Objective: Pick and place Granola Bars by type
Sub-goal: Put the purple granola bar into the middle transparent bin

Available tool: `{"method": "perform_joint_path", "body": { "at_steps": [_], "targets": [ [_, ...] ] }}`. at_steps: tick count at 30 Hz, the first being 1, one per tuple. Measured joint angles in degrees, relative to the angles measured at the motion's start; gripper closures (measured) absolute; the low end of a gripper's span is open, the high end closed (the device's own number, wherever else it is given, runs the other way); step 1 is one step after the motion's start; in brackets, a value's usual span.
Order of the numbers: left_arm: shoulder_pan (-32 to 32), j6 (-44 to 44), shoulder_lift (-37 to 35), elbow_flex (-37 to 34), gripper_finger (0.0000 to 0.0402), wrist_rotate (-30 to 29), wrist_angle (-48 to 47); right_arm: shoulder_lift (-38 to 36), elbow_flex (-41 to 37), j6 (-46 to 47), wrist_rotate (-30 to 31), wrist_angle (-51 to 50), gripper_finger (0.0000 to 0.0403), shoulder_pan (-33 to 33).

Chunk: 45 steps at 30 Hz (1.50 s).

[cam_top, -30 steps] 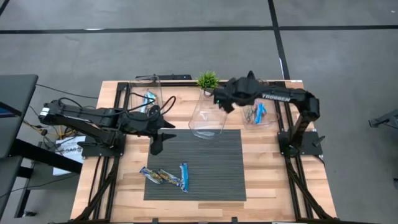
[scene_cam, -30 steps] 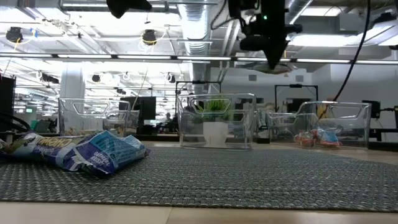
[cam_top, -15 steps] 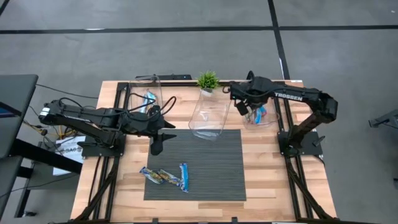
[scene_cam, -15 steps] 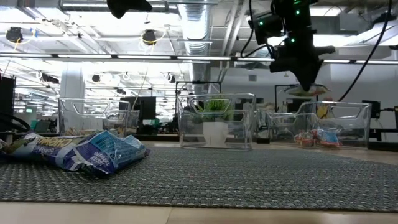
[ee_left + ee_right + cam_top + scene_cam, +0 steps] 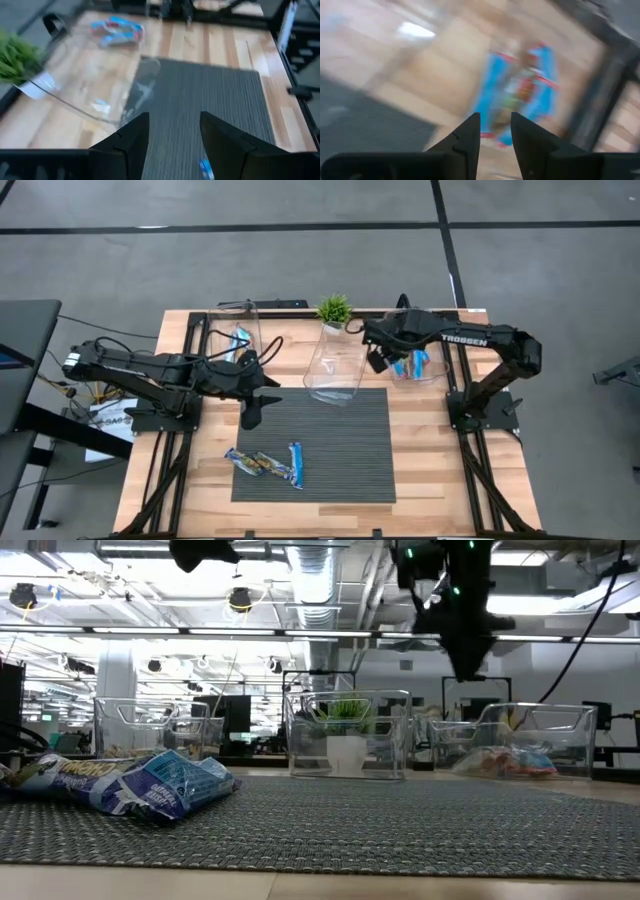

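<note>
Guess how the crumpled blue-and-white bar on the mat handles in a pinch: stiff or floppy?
Likely floppy: the blue-and-white bar has a creased, puffed wrapper in the low view. Probably light, and its glossy foil may slip. Lying flat on the ribbed mat, it shouldn't roll.

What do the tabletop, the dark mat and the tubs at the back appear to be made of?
The tabletop looks like pale wood: plank seams and grain show. The dark mat seems a ribbed, matte woven or rubbery sheet; fine parallel lines cross it. The tubs look like clear, glossy plastic: the room shows through them.

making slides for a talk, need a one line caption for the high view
Right claw hovers by the right tub of granola bars; left claw waits over the mat.
</note>
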Motion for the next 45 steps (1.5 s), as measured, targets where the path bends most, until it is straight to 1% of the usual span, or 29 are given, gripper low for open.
{"method": "perform_joint_path", "body": {
  "at_steps": [3,6,11,15,18,21,24,29,33,37,40,43,45],
  "targets": [
    [0.0,0.29,0.0,0.0,0.0233,3.18,-3.89,0.0,2.84,-1.01,-3.42,4.43,0.0304,4.49],
    [-0.02,1.15,0.0,0.0,0.0233,7.29,-9.13,-0.02,6.32,-1.1,-5.55,8.31,0.0304,9.67],
    [-0.69,5.31,0.0,0.0,0.0233,14.08,-17.45,-0.02,11.16,-1.12,-5.78,14.78,0.0304,18.79],
    [-3.92,9.73,1.86,0.04,0.0233,15.44,-24.73,-0.02,12.82,-1.1,-5.88,20.13,0.0304,25.36],
    [-7.43,11.55,5.2,-0.06,0.0233,15.48,-28.46,-0.02,12.86,-1.09,-5.88,24.59,0.0304,29.94],
    [-10.48,12.0,8.5,-2.0,0.0233,15.58,-27.81,0.22,12.93,-0.2,-5.88,28.23,0.0304,33.85],
    [-12.92,11.46,12.01,-4.83,0.0233,15.82,-25.58,0.28,12.93,3.14,-5.86,30.3,0.0304,36.85],
    [-15.85,7.99,16.71,-9.38,0.0233,15.5,-19.17,0.3,12.93,6.87,-5.76,30.57,0.0304,39.82],
    [-18.28,5.81,19.94,-12.4,0.0233,15.63,-14.8,0.31,12.93,8.44,-5.64,30.55,0.0304,40.81],
    [-20.72,5.46,22.62,-14.2,0.0233,16.22,-12.84,0.31,12.93,8.49,-5.64,30.59,0.0304,40.94],
    [-22.15,5.19,23.61,-15.53,0.0233,17.34,-9.88,0.31,12.93,8.49,-5.61,30.72,0.0304,40.73],
    [-22.98,4.07,23.78,-16.58,0.0233,16.68,-7.93,0.31,12.93,8.49,-5.51,30.72,0.0304,40.47],
    [-22.99,3.14,23.78,-16.63,0.0241,16.35,-7.75,0.31,12.93,8.49,-5.51,30.72,0.0304,40.44]
  ]
}}
